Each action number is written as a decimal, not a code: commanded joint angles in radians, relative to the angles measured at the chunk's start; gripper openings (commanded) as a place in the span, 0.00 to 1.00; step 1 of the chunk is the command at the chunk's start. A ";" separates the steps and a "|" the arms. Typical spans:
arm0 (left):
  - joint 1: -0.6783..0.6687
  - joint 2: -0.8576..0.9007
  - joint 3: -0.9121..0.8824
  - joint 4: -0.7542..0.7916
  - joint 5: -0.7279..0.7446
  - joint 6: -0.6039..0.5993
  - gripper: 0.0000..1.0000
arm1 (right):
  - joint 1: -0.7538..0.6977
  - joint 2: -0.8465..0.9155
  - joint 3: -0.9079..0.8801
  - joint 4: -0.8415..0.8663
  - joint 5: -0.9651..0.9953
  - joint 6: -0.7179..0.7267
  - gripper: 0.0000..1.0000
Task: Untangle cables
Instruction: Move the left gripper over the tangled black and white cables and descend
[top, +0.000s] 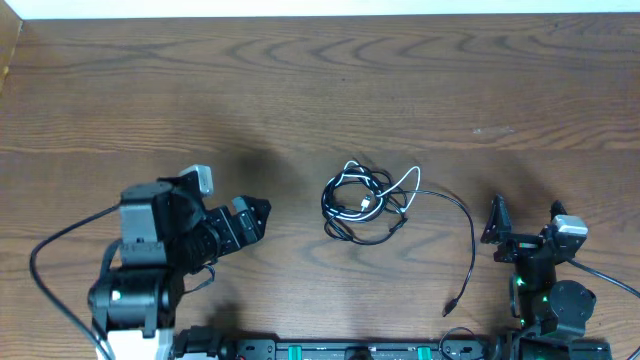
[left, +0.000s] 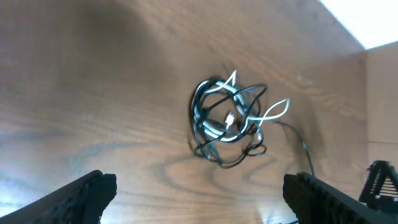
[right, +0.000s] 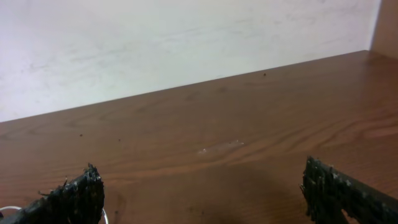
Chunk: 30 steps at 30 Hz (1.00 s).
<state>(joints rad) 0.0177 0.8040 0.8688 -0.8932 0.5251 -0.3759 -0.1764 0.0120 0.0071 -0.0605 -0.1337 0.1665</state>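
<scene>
I see the thin black and white cables (top: 365, 205) balled up in the middle of the brown wooden table (top: 300, 90). My left gripper (top: 255, 220), lower left, points at them with fingers spread wide, I think to grab. My right gripper (top: 526, 218), lower right, is spread too.

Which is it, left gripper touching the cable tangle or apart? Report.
Apart. Overhead view shows bare table between the left gripper and the cables.
</scene>
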 joint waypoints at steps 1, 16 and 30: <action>0.000 0.060 0.072 -0.057 -0.026 0.043 0.94 | 0.003 -0.005 -0.002 -0.004 0.005 -0.015 0.99; -0.387 0.251 0.213 -0.107 -0.382 -0.048 0.94 | 0.005 -0.005 -0.002 -0.004 0.005 -0.015 0.99; -0.481 0.527 0.213 0.142 -0.351 -0.090 0.94 | 0.005 -0.005 -0.002 -0.004 0.004 -0.015 0.99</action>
<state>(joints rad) -0.4530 1.2675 1.0576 -0.7773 0.1806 -0.4301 -0.1761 0.0120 0.0071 -0.0605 -0.1337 0.1665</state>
